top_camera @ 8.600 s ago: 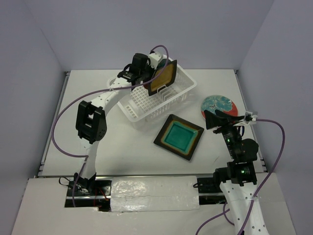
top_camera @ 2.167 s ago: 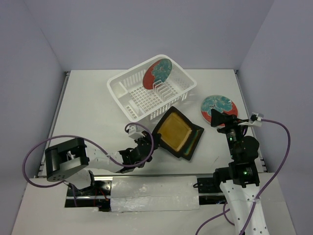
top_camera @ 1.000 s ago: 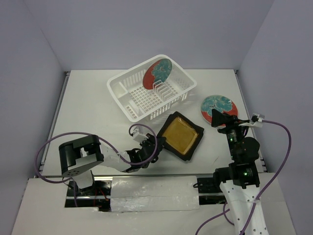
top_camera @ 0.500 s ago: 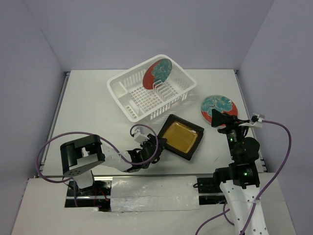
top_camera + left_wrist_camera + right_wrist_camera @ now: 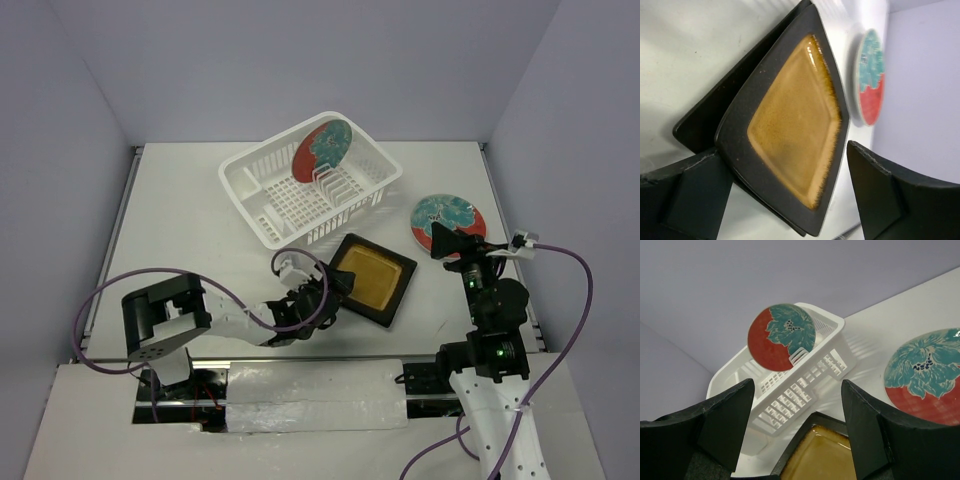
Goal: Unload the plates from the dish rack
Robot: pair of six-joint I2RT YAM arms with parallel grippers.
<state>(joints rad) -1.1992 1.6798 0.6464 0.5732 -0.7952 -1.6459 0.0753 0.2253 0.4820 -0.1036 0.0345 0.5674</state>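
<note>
eyeing round red-teal glazed plate (image 5: 322, 150) in white plastic dish rack (image 5: 285, 205) | guessing stiff, slick, chippable; pinching top rim | showing left gripper (image 5: 785, 150), right gripper (image 5: 796, 390) gaping, empty

the amber plate (image 5: 795, 125) has a glossy glazed centre and matt, grainy dark rim; the rack (image 5: 300, 195) looks smooth white plastic.

Light: bright, even, from overhead | Shadows: soft, short, beneath the dish rack (image 5: 262, 222) on the white table (image 5: 180, 220) | Glare: thin streak on the amber plate (image 5: 795, 125) glaze | Focus: wrist-view jaws blurred, dark
</note>
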